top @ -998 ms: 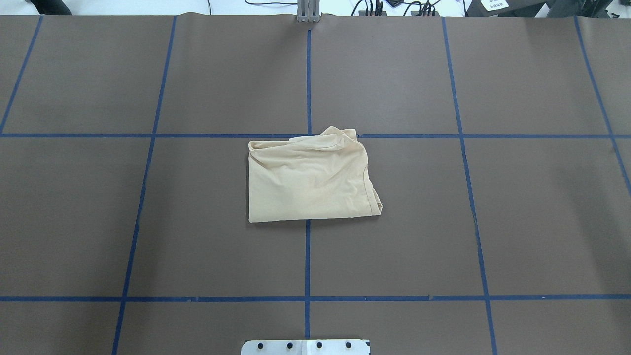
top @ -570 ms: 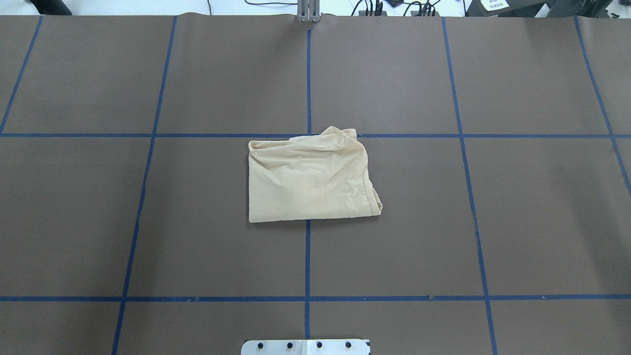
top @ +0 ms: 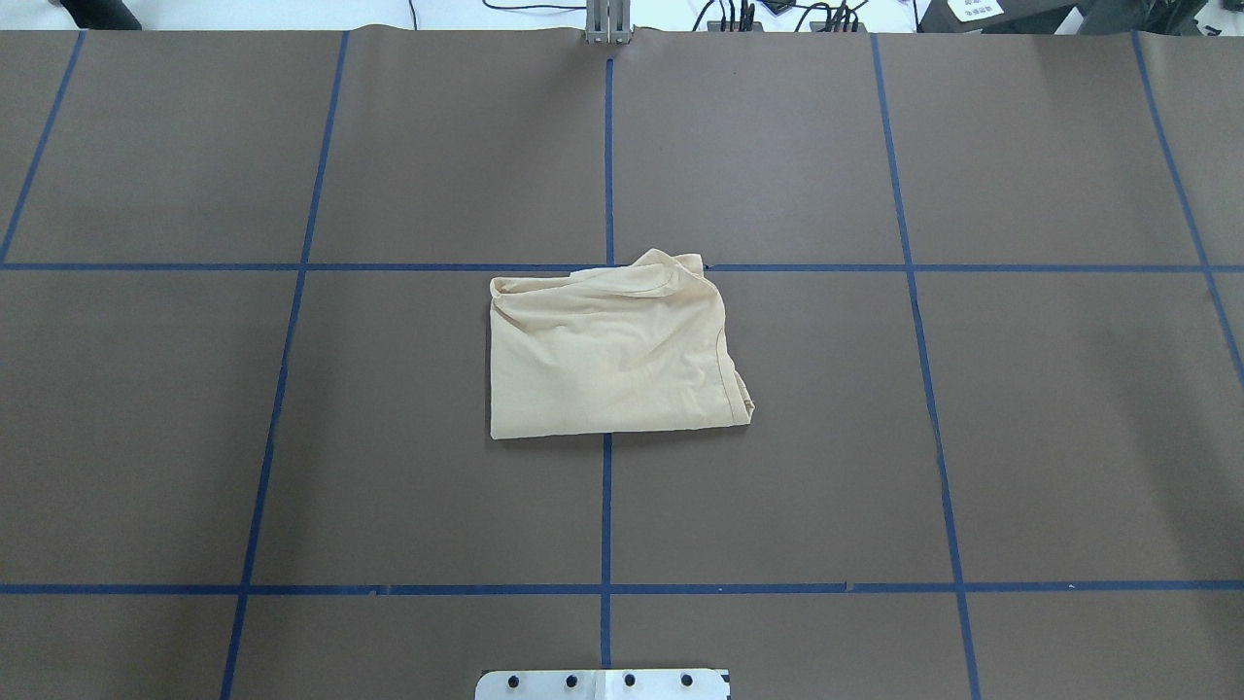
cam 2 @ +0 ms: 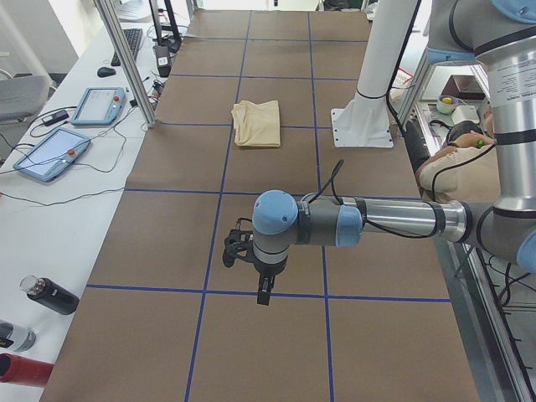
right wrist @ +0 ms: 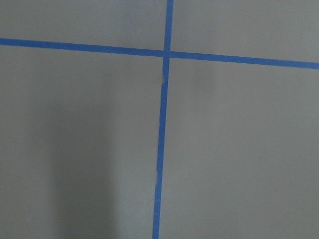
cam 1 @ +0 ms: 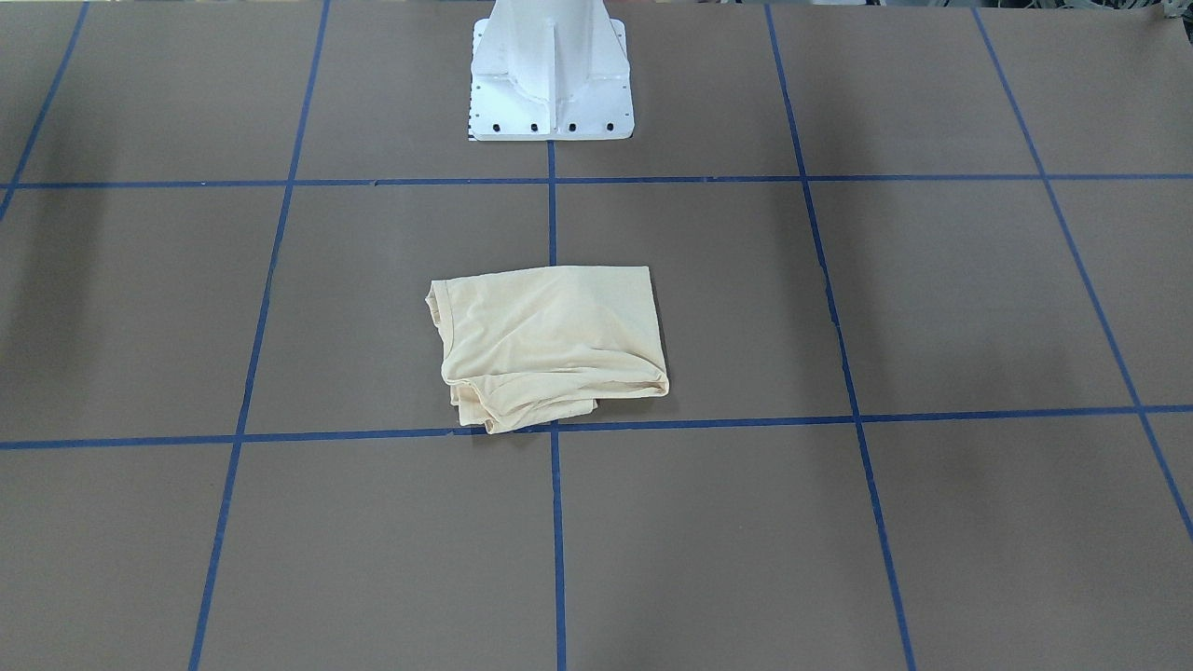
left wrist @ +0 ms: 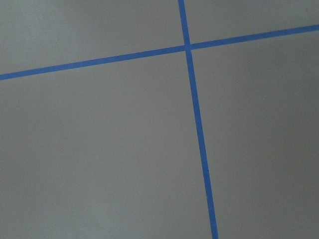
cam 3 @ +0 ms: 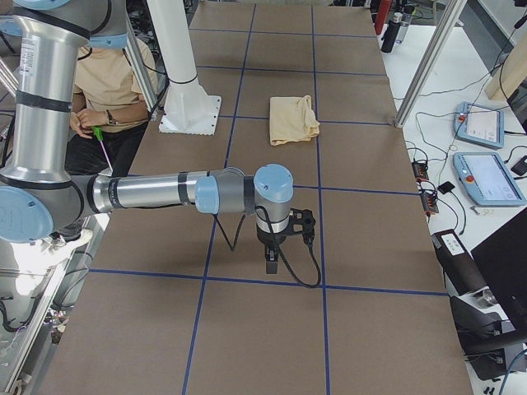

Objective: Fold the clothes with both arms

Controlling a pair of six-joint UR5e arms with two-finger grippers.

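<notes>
The pale cream-yellow shirt [top: 607,355] lies folded into a rough rectangle at the middle of the brown table, with its print hidden; it also shows in the front view [cam 1: 550,345] and both side views [cam 2: 256,123] [cam 3: 292,118]. No arm or gripper shows in the overhead or front view. My left gripper [cam 2: 262,293] hangs over bare table far from the shirt, at the table's left end. My right gripper [cam 3: 272,262] hangs over bare table at the right end. I cannot tell whether either is open or shut. Both wrist views show only table and blue tape.
The white pedestal base [cam 1: 550,84] stands at the robot's edge of the table. Blue tape lines [top: 607,506] grid the brown cover. Tablets [cam 2: 50,153] and bottles [cam 2: 48,295] lie on the side bench. A seated person [cam 3: 107,82] is beside the base.
</notes>
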